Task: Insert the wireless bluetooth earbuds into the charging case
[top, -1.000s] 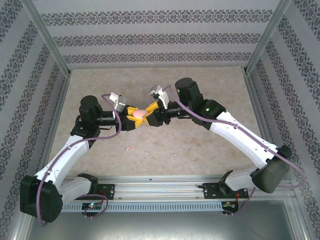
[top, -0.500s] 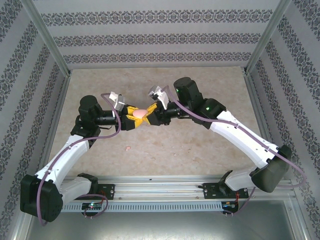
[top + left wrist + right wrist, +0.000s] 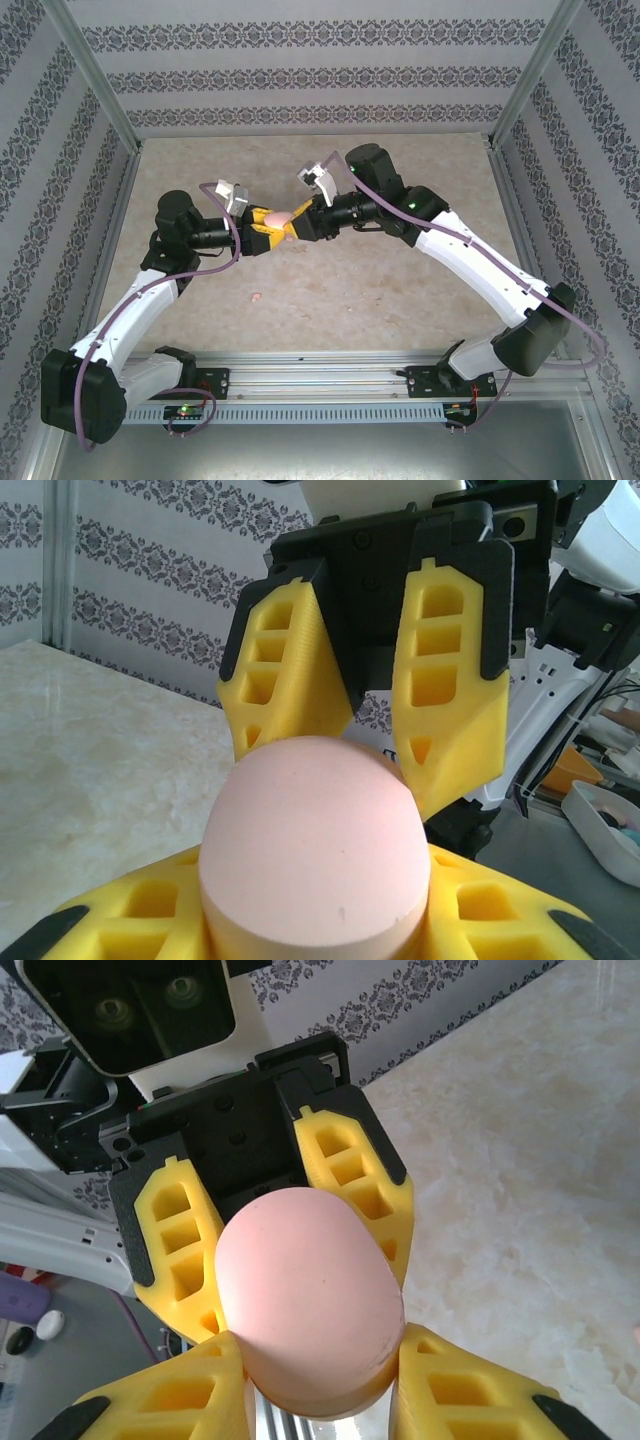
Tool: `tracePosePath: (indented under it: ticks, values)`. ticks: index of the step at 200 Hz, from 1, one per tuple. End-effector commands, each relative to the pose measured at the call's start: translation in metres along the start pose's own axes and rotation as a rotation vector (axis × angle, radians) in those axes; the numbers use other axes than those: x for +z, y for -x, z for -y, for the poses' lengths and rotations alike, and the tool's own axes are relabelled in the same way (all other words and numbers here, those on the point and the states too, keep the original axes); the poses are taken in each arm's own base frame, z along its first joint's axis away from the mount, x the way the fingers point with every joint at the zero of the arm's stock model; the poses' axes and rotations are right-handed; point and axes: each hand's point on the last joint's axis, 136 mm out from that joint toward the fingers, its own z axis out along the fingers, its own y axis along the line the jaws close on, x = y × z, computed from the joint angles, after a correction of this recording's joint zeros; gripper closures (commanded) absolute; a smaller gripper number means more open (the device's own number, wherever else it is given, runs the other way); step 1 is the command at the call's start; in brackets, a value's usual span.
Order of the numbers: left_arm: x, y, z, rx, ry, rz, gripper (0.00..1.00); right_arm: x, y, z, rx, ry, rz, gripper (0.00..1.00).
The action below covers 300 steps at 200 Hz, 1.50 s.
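- The salmon-pink charging case [image 3: 278,215] hangs in mid-air above the table [image 3: 400,300], pinched from both ends.
- The left end effector [image 3: 310,880] is closed most of the way on the near end of the case, its yellow fingers pressing both flanks.
- The right end effector [image 3: 315,1345] faces it and has closed on the opposite end, so the shell is clamped between two pairs of fingers.
- A tiny pale pink speck, probably an earbud [image 3: 258,296], lies on the table nearer the arm bases, well apart from the case; it is too small to be sure.
- The case looks like a rigid, smooth, matte plastic shell: light, and apt to slip on its rounded sides. Flat-on pressure across the broad flanks should hold best.
- An earbud would be far lighter, hard and rounded, and likely to roll or pop out of a pinch. It would want a light grip across its widest part with the fingertips only.
- The case carries no brand, label or writing that can be read; its visible faces are plain.
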Motion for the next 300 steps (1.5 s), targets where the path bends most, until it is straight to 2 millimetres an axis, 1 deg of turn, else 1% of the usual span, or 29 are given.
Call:
tracePosePath:
  ticks: [1,37,73,119,147,196,224,246,267,286,300]
  values:
    - [0.002,0.005,0.028,0.091,-0.119,-0.006,0.81,-0.006,0.034,0.031,0.054,-0.116,0.117,0.69]
    - [0.002,0.002,0.025,0.085,-0.119,-0.009,0.82,-0.012,0.037,0.033,0.076,-0.123,0.157,0.64]
    - [0.003,-0.002,0.021,0.071,-0.108,-0.011,0.82,-0.017,0.037,0.036,0.092,-0.150,0.170,0.63]
    - [0.003,-0.002,0.022,0.070,-0.110,-0.009,0.84,-0.018,0.035,0.049,0.135,-0.210,0.173,0.64]
    - [0.003,-0.004,0.021,0.064,-0.106,-0.012,0.84,-0.019,0.037,0.055,0.171,-0.212,0.184,0.62]
    - [0.003,-0.006,0.016,0.067,-0.082,-0.009,0.84,-0.026,0.036,0.058,0.190,-0.242,0.198,0.58]
    - [0.004,-0.013,0.009,0.058,-0.056,-0.019,0.84,-0.030,0.040,0.049,0.229,-0.218,0.209,0.55]
    - [0.005,-0.012,0.006,0.055,-0.054,-0.017,0.84,-0.032,0.038,0.033,0.201,-0.182,0.195,0.53]
    - [0.005,-0.012,0.006,0.057,-0.056,-0.014,0.83,-0.027,0.023,0.016,0.092,-0.164,0.155,0.47]
    - [0.006,-0.012,0.006,0.052,-0.064,-0.016,0.83,-0.023,0.009,0.009,0.019,-0.161,0.125,0.43]
    - [0.006,-0.012,0.007,0.043,-0.076,-0.017,0.83,-0.020,0.002,0.005,-0.021,-0.154,0.100,0.40]
